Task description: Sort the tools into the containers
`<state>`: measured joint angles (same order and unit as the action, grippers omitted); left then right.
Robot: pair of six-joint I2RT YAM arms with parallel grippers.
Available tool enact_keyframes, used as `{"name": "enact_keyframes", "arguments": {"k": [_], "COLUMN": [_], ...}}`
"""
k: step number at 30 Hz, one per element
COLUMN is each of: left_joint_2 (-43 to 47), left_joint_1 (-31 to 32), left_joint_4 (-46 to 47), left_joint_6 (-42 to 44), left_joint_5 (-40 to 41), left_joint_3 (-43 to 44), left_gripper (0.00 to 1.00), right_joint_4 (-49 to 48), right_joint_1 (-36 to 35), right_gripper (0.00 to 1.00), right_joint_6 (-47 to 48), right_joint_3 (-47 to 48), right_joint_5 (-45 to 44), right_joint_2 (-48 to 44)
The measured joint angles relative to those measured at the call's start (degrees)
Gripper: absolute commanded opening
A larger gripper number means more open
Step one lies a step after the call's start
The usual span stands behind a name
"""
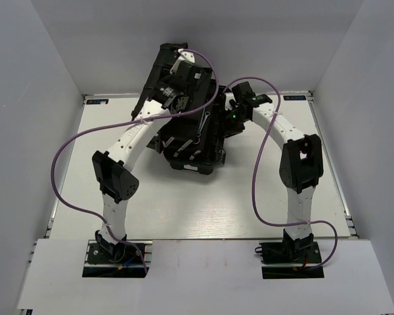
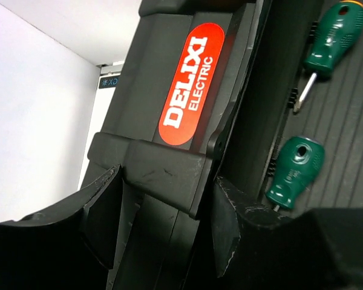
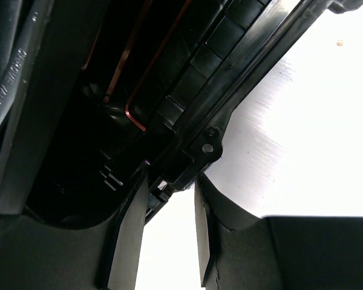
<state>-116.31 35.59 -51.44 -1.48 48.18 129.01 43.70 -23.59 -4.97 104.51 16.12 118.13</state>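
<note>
The black toolbox (image 1: 194, 156) stands open at the far middle of the table, its lid raised toward the back. My left gripper (image 1: 177, 98) (image 2: 169, 179) is closed on the lid's handle (image 2: 163, 172), which carries a red label (image 2: 190, 84). Two green-handled screwdrivers (image 2: 331, 39) (image 2: 296, 168) lie on the ribbed floor inside the box. My right gripper (image 1: 236, 117) (image 3: 171, 178) is shut on the toolbox's right rim (image 3: 196, 154). Thin L-shaped hex keys (image 3: 135, 90) lie in the dark interior beside that rim. A silver wrench shows clearly in the open toolbox.
White walls enclose the table on three sides. Purple cables (image 1: 72, 157) loop from both arms over the table. White tabletop (image 3: 290, 121) lies to the right of the toolbox and in front of it.
</note>
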Motion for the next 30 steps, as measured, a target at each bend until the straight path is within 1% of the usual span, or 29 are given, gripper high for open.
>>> {"name": "enact_keyframes", "arguments": {"k": [1,3,4,5,6,7,9,10,11,15,16,17,19,21,22,23,26,28,30], "left_joint_2": [-0.1,-0.3,-0.4,-0.4,-0.5,-0.5,-0.6,-0.6,-0.6,-0.7,-0.5,-0.2,0.2,-1.1,-2.4,-3.6,-6.0,-7.1,-8.3], "left_joint_1": [0.5,1.4,1.8,2.1,2.4,2.6,2.8,2.8,2.8,3.0,3.2,3.6,5.2,7.1,8.1,8.7,8.8,8.6,8.8], "left_joint_4": [0.0,0.0,0.0,0.0,0.0,0.2,0.6,1.0,1.3,2.4,3.3,4.3,6.6,8.6,9.5,10.7,12.8,13.3,15.5], "left_joint_6": [0.0,-0.1,-0.4,-0.5,-0.5,-0.7,-0.9,-1.0,-1.0,-1.8,-3.6,-5.6,-9.7,-13.8,-15.3,-15.6,-18.7,-21.1,-21.9], "left_joint_5": [0.5,1.3,1.6,1.7,1.7,1.7,1.7,1.6,1.6,1.4,0.3,-2.1,-10.3,-18.5,-22.7,-22.5,-28.7,-33.5,-35.8], "left_joint_3": [0.1,0.1,0.1,0.1,0.1,0.0,0.0,-0.1,-0.2,-0.6,-0.6,-0.5,-0.5,-0.7,-1.3,-1.7,-3.1,-4.1,-4.9], "left_gripper": [0.00,0.00,0.00,0.00,0.00,0.00,0.00,0.00,0.00,0.00,0.00,0.00,0.00,0.00,0.00,0.00,0.00,0.00,0.00], "right_joint_4": [-0.2,-0.5,-0.6,-0.8,-0.8,-0.7,-0.5,-0.3,-0.1,0.8,1.0,1.0,1.2,1.3,2.4,4.8,9.5,8.6,9.4], "right_joint_1": [0.0,0.0,0.0,0.0,-0.1,-0.3,-0.8,-1.1,-1.3,-1.4,-1.4,-1.3,-1.4,-1.4,-1.2,-0.6,2.1,2.7,2.3], "right_gripper": [0.15,0.31,0.46,0.53,0.57,0.68,0.79,0.88,0.90,0.90,0.90,0.90,0.90,0.90,0.90,0.90,0.90,0.90,0.90], "right_joint_6": [-0.1,-0.2,-0.3,-0.3,-0.1,0.2,0.4,0.6,0.6,1.1,1.2,1.3,1.3,1.7,0.0,-0.8,0.0,0.7,2.0], "right_joint_3": [-0.2,-0.5,-0.7,-0.9,-1.2,-1.5,-2.1,-2.4,-2.7,-3.2,-3.3,-3.6,-4.4,-5.0,-5.2,-6.0,-8.4,-8.5,-8.5], "right_joint_5": [0.0,0.0,0.0,0.1,0.7,1.2,2.6,3.1,3.6,5.0,5.2,5.8,8.0,9.0,9.1,8.8,7.6,8.7,8.2], "right_joint_2": [-0.1,-0.3,-0.4,-0.5,-0.5,-0.5,-0.5,-0.5,-0.5,-0.7,-0.9,-1.2,-2.0,-3.2,-3.7,-4.1,-4.2,-4.6,-5.9]}}
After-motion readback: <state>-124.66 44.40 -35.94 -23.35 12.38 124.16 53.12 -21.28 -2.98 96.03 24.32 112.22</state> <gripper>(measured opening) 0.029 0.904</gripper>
